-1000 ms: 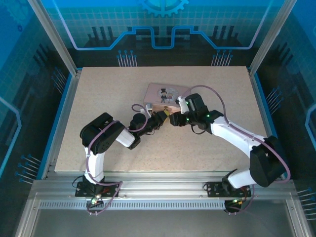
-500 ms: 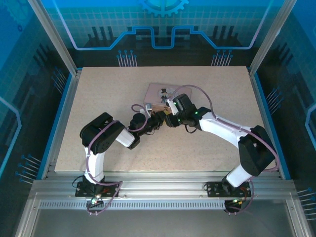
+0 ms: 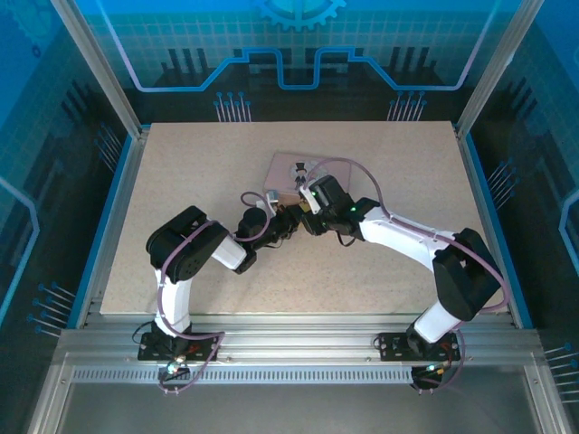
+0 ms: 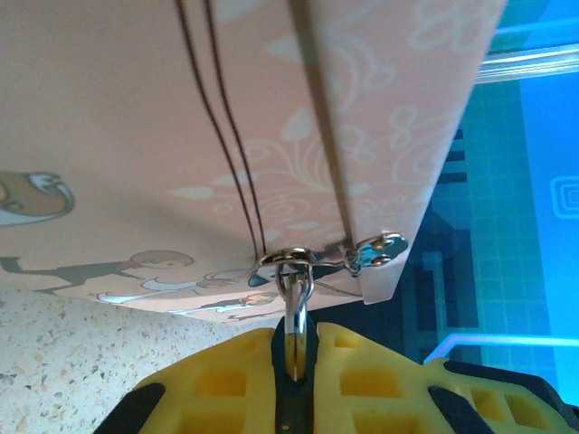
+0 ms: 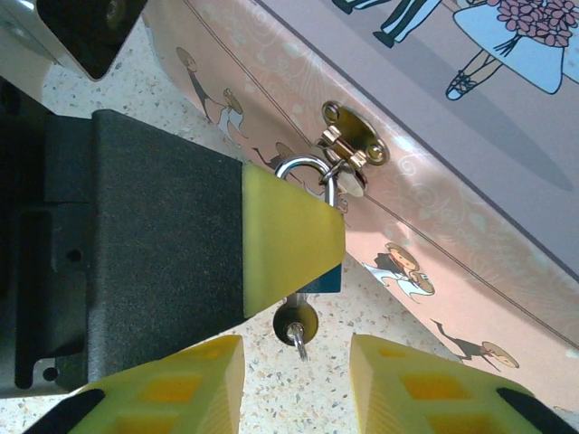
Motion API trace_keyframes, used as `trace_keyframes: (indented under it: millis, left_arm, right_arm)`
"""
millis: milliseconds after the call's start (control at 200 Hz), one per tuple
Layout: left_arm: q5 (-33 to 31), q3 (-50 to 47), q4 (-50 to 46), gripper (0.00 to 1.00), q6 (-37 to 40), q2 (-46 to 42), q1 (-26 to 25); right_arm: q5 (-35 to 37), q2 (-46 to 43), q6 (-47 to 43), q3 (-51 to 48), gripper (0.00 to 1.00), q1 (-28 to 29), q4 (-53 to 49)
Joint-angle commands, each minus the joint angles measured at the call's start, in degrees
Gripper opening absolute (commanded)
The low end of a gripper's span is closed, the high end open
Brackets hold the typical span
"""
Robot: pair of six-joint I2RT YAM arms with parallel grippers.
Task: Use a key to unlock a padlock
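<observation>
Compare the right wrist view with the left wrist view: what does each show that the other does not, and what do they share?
Right wrist view adds: the key just below the teal body of the padlock, and the right tool open, one finger on either side of the key. Left wrist view adds: the blue wall past the pink tin. Both share: the tin, its hasp, the shackle hooked through it, and the left tool shut on the padlock.

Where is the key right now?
Right wrist view, low centre: the key pokes out beneath the padlock clamped by the left end effector, between the spread fingers of the right end effector, beside the pink tin.
</observation>
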Motion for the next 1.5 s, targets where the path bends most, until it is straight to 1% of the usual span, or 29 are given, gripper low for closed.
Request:
trace_keyframes:
  millis: [0,150,250,705,1146,1281,1356,1431,1491]
  left_arm:
    - [2.5,0.6,6.4,0.00,-1.0,-1.7,-0.1]
    - [2.7,0.5,6.4,0.00,-1.0,-2.1,0.1]
    - [3.1,0.6,6.3,0.00,-1.1,-2.0,0.1]
    - [3.5,1.6,6.3,0.00,-1.7,-1.7,0.1]
    - [4.3,1.2,6.3,0.00,-2.1,-1.8,0.1]
    - [4.6,1.1,6.3,0.00,-2.0,-1.7,0.1]
    - [4.6,0.9,6.3,0.00,-1.9,-1.6,0.1]
    - [4.7,0.8,6.3,0.00,-1.7,-1.5,0.1]
    - [4.6,0.5,6.3,0.03,-1.5,-1.5,0.1]
  right_arm:
    - [0.7,-2.0,-0.9,-1.5,0.37,1.7,0.5]
    - [0.8,-6.9,-0.4,-4.8,0.40,2.2,1.6]
    - [0.4,-7.8,-0.5,-5.3,0.41,2.2,1.6]
    - [1.5,-1.5,-1.8,-3.3,0.43,2.2,2.8]
    - [4.1,2.0,-3.2,0.4,0.39,2.2,3.0]
    - [4.2,2.6,-3.5,1.2,0.32,2.2,2.6]
    - [3.4,2.6,-3.7,1.6,0.18,2.2,1.9]
    - [1.4,2.5,-3.4,1.9,0.01,1.9,1.0]
    - [-2.2,2.8,-2.9,1.8,0.00,1.1,0.5]
